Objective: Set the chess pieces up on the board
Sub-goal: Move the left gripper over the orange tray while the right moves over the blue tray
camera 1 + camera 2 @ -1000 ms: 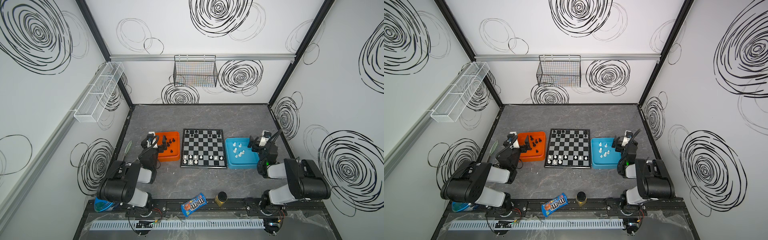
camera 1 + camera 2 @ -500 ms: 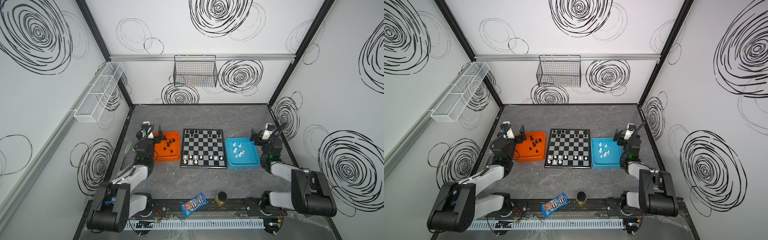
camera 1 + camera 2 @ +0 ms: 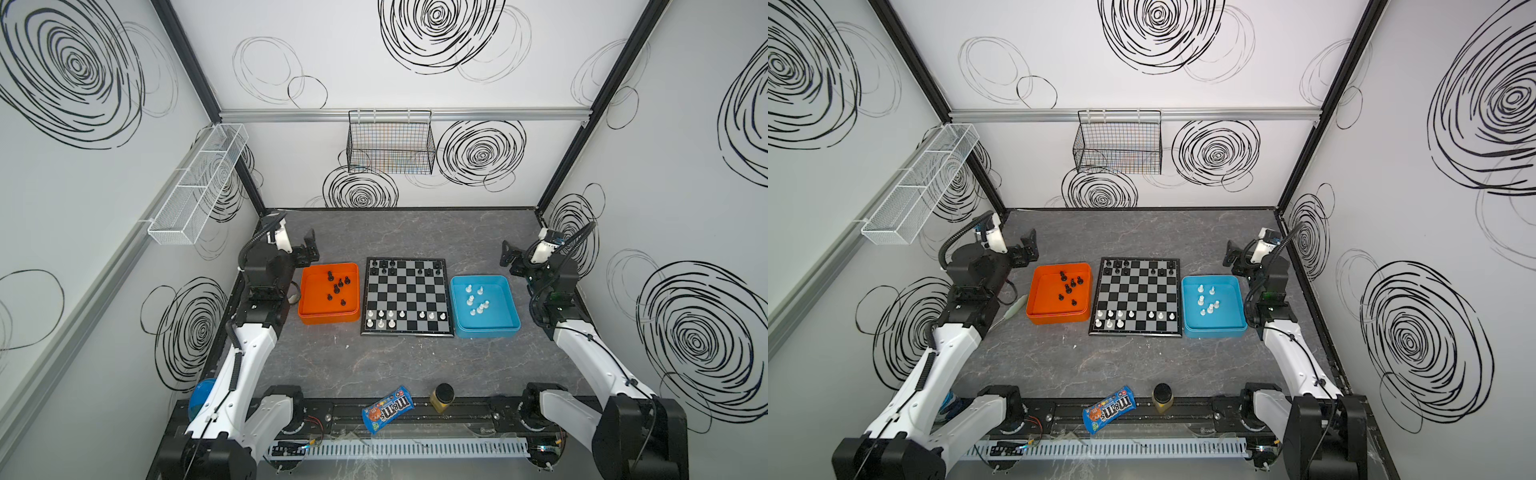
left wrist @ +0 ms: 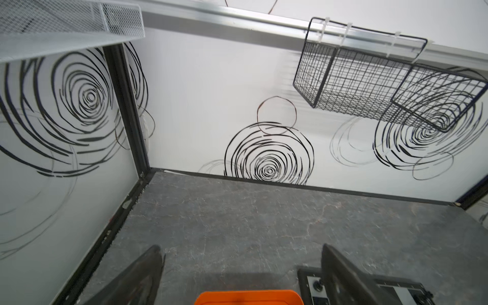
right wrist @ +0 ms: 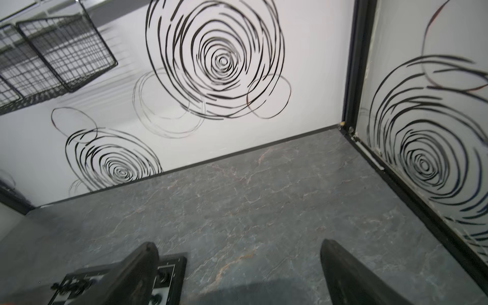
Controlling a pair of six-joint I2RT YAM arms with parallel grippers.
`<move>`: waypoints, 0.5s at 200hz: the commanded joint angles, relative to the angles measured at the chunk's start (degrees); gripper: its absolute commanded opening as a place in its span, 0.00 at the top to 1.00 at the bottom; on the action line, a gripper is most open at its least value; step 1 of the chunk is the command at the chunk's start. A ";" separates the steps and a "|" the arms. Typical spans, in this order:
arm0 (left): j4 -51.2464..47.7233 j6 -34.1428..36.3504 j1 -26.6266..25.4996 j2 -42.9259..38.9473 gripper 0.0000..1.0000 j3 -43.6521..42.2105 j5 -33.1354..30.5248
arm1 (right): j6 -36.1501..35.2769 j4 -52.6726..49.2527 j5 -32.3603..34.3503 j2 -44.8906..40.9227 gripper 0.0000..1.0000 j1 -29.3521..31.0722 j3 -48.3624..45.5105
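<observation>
Both pincers hang wide open and empty: my left pincer by the far edge of the glossy orange plastic tray, my right pincer past the smooth blue plastic tray. Between the trays lies the flat black-and-silver checkered board. Roughly half done, I judge: tiny glossy black chessmen stand in its far rows, white chessmen in its near rows, with gaps. Loose black pieces lie in orange, white ones in blue.
</observation>
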 commanded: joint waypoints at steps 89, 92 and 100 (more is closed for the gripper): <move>-15.32 -3.29 -3.15 5.28 0.04 8.61 8.96 | -3.23 -26.14 5.16 -1.58 0.00 6.16 6.07; -15.46 -3.35 -3.41 5.45 0.04 8.62 8.84 | -3.42 -26.52 5.26 -1.40 0.00 6.34 6.16; -15.54 -3.00 -3.96 5.88 0.04 8.61 8.60 | -4.17 -27.15 4.75 -0.87 0.00 6.73 6.43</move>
